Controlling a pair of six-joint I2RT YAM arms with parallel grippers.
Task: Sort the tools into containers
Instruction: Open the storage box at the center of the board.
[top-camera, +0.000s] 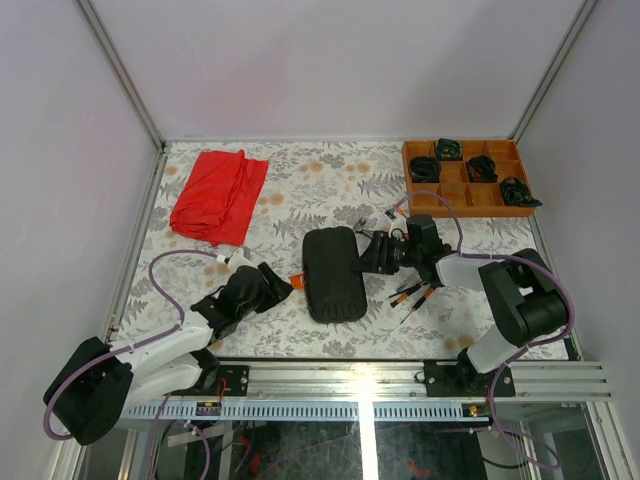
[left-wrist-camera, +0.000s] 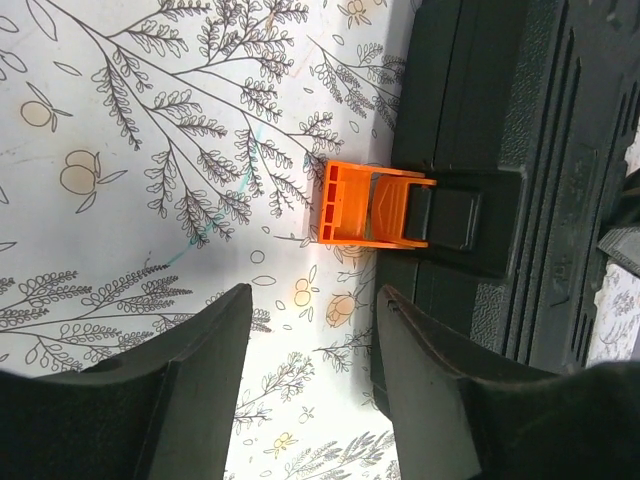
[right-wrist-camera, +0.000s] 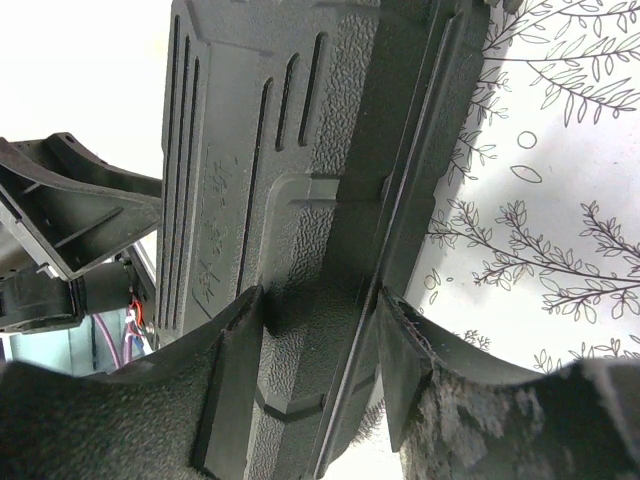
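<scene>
The black tool case (top-camera: 333, 272) lies shut on the flowered cloth mid-table. Its orange latch (left-wrist-camera: 375, 205) sticks out from the left edge, flipped open. My left gripper (left-wrist-camera: 315, 292) hovers just short of that latch, open, with only tablecloth between its fingers; one finger (left-wrist-camera: 420, 350) runs alongside the case (left-wrist-camera: 500, 120). My right gripper (right-wrist-camera: 315, 300) straddles the case's right edge (right-wrist-camera: 300, 120) and is shut on it, one finger on the textured lid, the other on the underside. A few thin orange-and-black screwdrivers (top-camera: 410, 295) lie loose just right of the case.
An orange-brown wooden tray (top-camera: 465, 198) with black coiled bundles stands at the back right. A crumpled red cloth (top-camera: 220, 193) lies at the back left. The metal rail (top-camera: 400, 375) runs along the near edge.
</scene>
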